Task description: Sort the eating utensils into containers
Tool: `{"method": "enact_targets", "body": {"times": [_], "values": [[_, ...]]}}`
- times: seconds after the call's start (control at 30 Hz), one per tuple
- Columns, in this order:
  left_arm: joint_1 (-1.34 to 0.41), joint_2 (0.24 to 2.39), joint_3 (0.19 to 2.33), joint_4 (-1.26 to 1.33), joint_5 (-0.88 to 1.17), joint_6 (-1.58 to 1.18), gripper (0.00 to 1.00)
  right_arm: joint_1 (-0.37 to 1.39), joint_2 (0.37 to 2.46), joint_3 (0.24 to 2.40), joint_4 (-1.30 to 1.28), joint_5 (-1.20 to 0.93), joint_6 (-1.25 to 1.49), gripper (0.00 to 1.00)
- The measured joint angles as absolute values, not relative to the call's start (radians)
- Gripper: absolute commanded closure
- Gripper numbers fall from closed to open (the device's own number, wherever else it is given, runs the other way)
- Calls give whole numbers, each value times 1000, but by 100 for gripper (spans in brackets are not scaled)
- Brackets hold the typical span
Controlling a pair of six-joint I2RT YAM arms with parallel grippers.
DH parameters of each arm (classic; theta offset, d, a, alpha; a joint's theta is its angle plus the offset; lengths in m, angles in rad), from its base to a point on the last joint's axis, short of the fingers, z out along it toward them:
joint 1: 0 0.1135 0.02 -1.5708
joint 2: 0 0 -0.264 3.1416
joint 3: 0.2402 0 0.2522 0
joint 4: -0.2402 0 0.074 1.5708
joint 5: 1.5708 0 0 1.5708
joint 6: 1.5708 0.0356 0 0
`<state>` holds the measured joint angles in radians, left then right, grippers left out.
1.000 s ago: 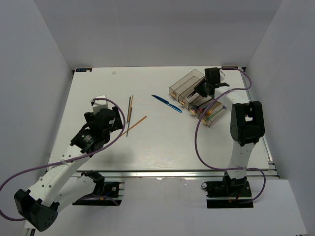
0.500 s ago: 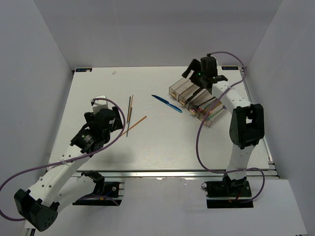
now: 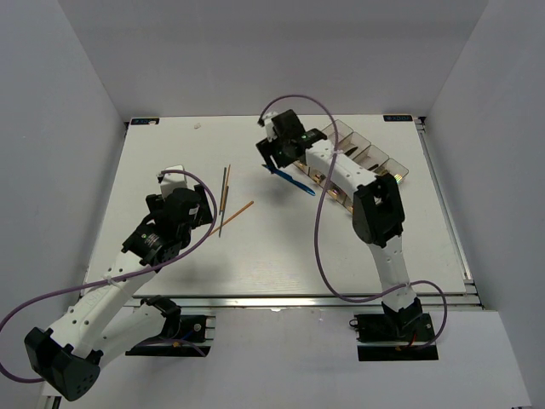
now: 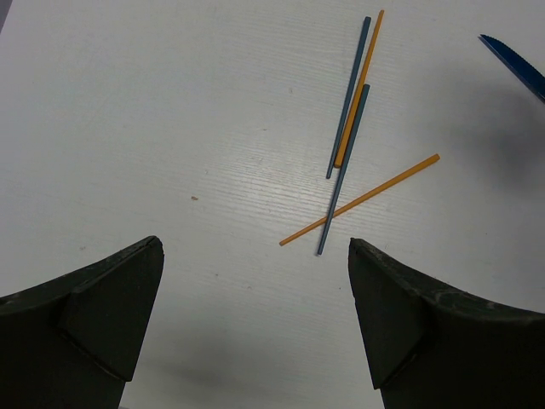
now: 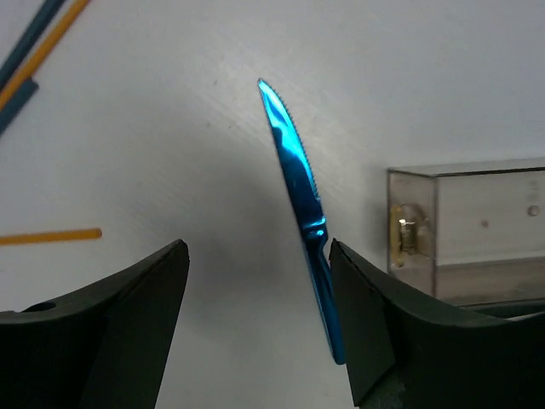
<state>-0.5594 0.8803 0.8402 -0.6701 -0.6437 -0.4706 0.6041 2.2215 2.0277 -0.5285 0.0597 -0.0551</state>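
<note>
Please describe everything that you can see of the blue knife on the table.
The blue knife is one slim piece with a glossy, metallic-looking blue surface. Its pointed blade has fine teeth along one edge and narrows into a thin handle. It lies flat on the white table, close to the clear bin beside its handle but apart from it. The open right gripper hovers over it, a finger on each side, without gripping it.
</note>
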Motion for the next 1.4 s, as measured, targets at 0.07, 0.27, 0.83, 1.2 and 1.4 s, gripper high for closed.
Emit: {"method": "enact_targets", "body": {"times": [0.07, 0.27, 0.83, 1.2, 1.4], "values": [[-559, 880, 840, -670, -644, -471, 2, 628, 2244, 2028, -580, 54, -127, 29], [-559, 880, 840, -670, -644, -471, 2, 604, 2265, 2019, -684, 51, -273, 29], [-559, 880, 840, -670, -644, -471, 2, 533, 2337, 2014, -762, -30, -370, 34], [-559, 881, 840, -670, -644, -471, 2, 529, 2379, 2032, -797, -84, -366, 57], [-559, 881, 840, -670, -644, -471, 2, 532, 2360, 1996, -810, -75, -319, 59]]}}
